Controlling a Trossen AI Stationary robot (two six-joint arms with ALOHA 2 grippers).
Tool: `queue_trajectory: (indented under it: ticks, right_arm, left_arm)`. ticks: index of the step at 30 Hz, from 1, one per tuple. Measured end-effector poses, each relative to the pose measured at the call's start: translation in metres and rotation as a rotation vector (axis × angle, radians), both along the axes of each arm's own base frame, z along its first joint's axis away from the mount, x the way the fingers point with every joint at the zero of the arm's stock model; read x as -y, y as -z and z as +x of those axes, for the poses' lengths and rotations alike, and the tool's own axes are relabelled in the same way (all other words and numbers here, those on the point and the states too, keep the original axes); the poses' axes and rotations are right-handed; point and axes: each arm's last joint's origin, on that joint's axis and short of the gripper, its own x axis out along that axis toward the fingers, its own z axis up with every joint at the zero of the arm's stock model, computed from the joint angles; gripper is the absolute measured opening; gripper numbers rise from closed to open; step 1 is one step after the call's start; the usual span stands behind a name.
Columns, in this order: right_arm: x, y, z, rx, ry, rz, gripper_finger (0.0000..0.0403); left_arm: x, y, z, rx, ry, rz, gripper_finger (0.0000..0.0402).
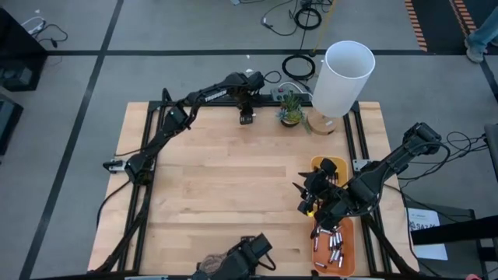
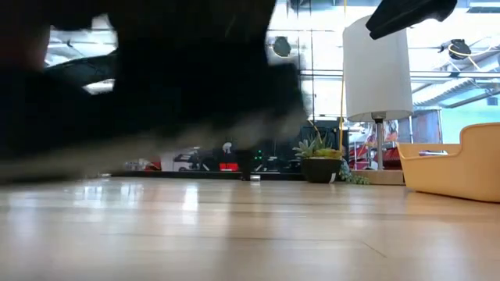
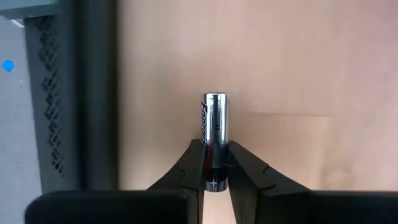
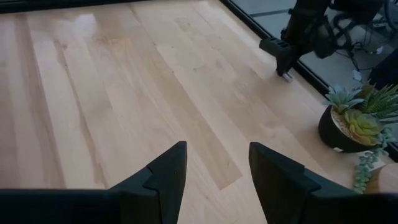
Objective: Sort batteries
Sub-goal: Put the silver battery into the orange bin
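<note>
At approx 12 o'clock on the table [image 1: 218,187], 1 battery [image 3: 215,140] is pinched near its lower end by the left gripper [image 1: 247,118]. The right gripper [image 1: 313,194], jaws apart and empty, is held at 4 o'clock over the trays, w/ more batteries [image 1: 331,247] in the orange tray [image 1: 348,233]. With so low a pinch, the cell could be tipped or dropped if lifted fast.

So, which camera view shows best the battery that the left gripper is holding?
The left wrist view: the silvery battery stands clamped between the left gripper's fingers. The right wrist view shows only a pale speck far off; the high and low views cannot resolve it.
</note>
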Motion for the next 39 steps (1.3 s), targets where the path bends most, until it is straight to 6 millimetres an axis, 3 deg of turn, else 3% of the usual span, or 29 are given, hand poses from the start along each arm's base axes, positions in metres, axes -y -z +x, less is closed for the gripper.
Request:
queue_trajectory:
  ticks: [5,10,16,25,31,35,39]
  right_arm:
    - [0.001,-0.001,0.000,0.011,0.007,-0.025,0.0167]
    - [0.003,-0.005,-0.004,0.025,0.009,-0.009,0.0167]
    - [0.001,-0.011,-0.012,0.048,-0.008,0.045,0.0167]
    - [-0.009,-0.013,-0.021,0.063,-0.047,0.074,0.0167]
    - [-0.012,-0.013,-0.023,0.066,-0.060,0.073,0.0167]
    - [-0.014,-0.015,-0.023,0.076,-0.075,0.099,0.0167]
    - [-0.018,-0.020,-0.023,0.114,-0.097,0.130,0.0167]
  left_arm:
    - [0.026,-0.021,0.013,0.058,0.068,-0.043,0.0048]
    - [0.059,-0.059,0.026,0.268,0.179,-0.223,0.0050]
    - [0.135,-0.064,0.061,0.394,0.397,-0.451,0.0052]
    - [0.280,-0.041,0.104,0.442,0.735,-0.458,0.0053]
    - [0.360,-0.020,0.121,0.598,0.832,-0.420,0.0054]
    - [0.396,-0.005,0.126,0.731,0.784,-0.342,0.0054]
    - [0.416,-0.005,0.130,0.852,0.699,-0.290,0.0054]
